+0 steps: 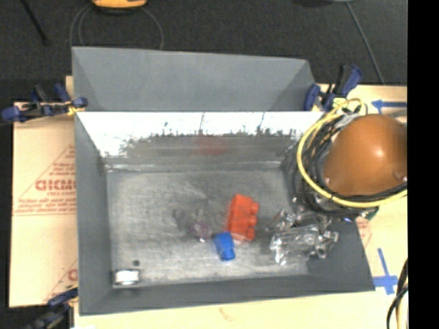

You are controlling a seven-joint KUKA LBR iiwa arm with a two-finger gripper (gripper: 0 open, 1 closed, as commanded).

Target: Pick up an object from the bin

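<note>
One tool [302, 240] near red brick [242, 216] and blue cylinder [224, 246]

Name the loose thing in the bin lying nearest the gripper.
The crumpled clear plastic lies just below-left of the gripper; the small blue piece is farther, and the silvery bit sits in the lower-left corner.

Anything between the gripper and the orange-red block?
In the camera view, crumpled clear plastic lies between the gripper and the orange-red block; the small blue piece sits below-left of the block.
</note>
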